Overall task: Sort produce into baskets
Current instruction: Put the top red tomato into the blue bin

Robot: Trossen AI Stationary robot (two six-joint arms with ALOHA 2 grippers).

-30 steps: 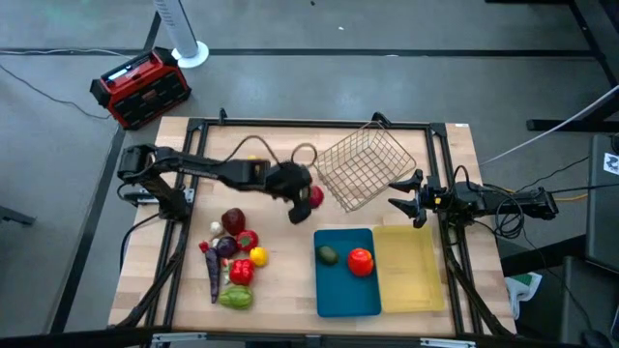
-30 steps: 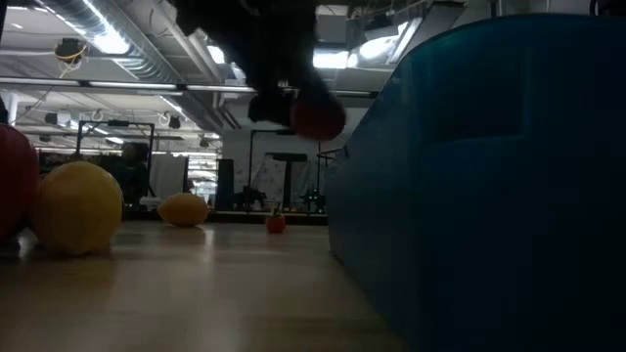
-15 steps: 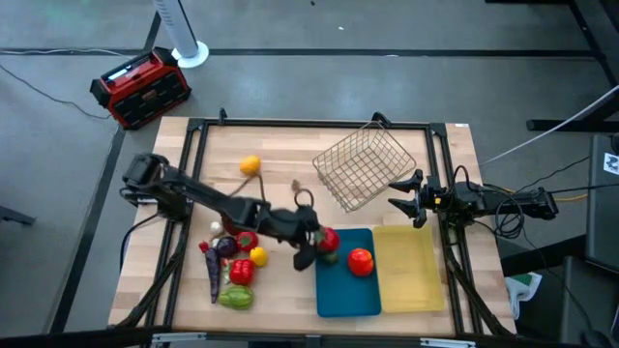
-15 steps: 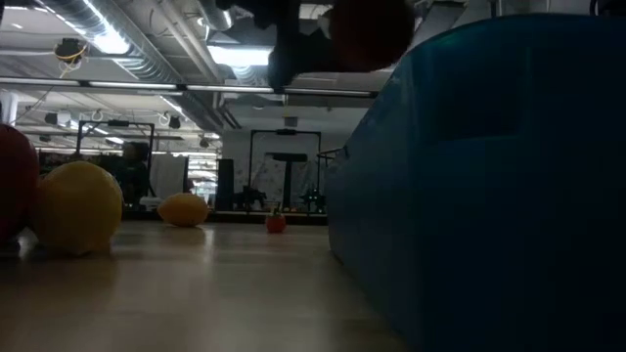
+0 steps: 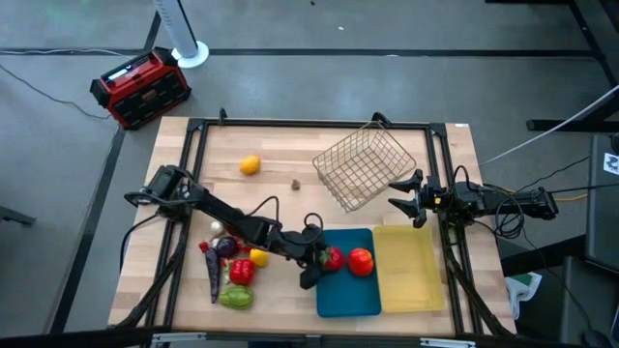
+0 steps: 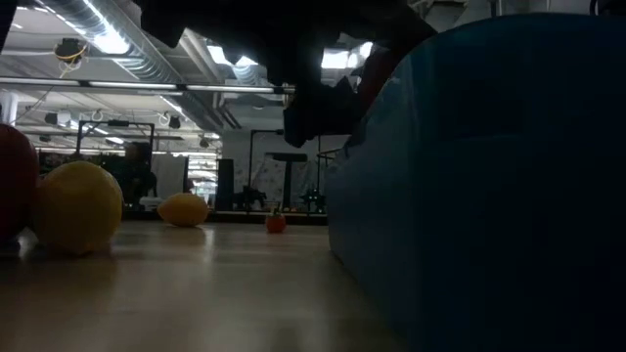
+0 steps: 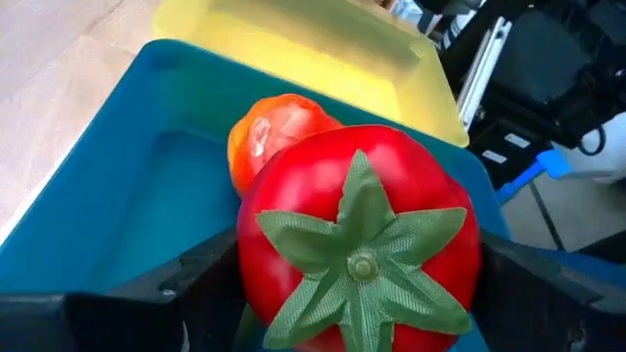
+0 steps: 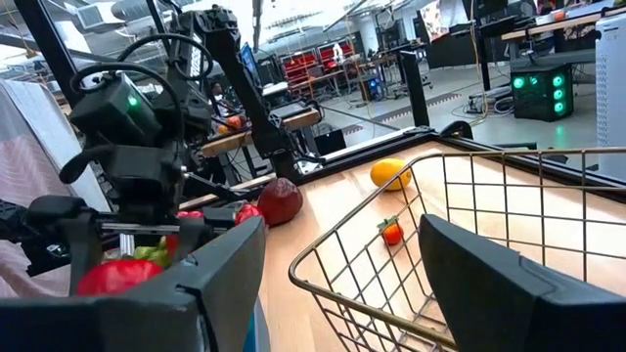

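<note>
My left gripper (image 5: 325, 259) is shut on a red tomato (image 7: 360, 225) with a green calyx, held over the left end of the blue tray (image 5: 338, 295). An orange-red fruit (image 5: 360, 261) lies in that tray, and the pale yellow tray (image 5: 411, 271) sits beside it on the right. The wire basket (image 5: 363, 169) lies tilted at the back. More produce (image 5: 232, 263) is piled near the front left. My right gripper (image 5: 404, 196) waits open beside the basket, level with nothing between its fingers. My left gripper pinches the tomato between its two fingers, one on each side (image 7: 252, 269) of the fruit. The fingers (image 7: 186, 293) come slanting down from the table's left. The calyx faces back toward the wrist. The tomato is lifted, showing above the tray's rim (image 6: 377, 73) in the low view.
An orange fruit (image 5: 250, 165) and a small item (image 5: 295, 184) lie on the bare wood at the back. A red-and-black box (image 5: 138, 87) stands on the floor beyond the table's far left corner. The black frame rails (image 5: 309, 124) run along the table's edges.
My left gripper has carried the tomato from beside the basket toward the table's near edge and right, going down and tipping more downward. It now sits over the blue tray's left end and covers the green fruit that lay there. It stays shut on the tomato.
</note>
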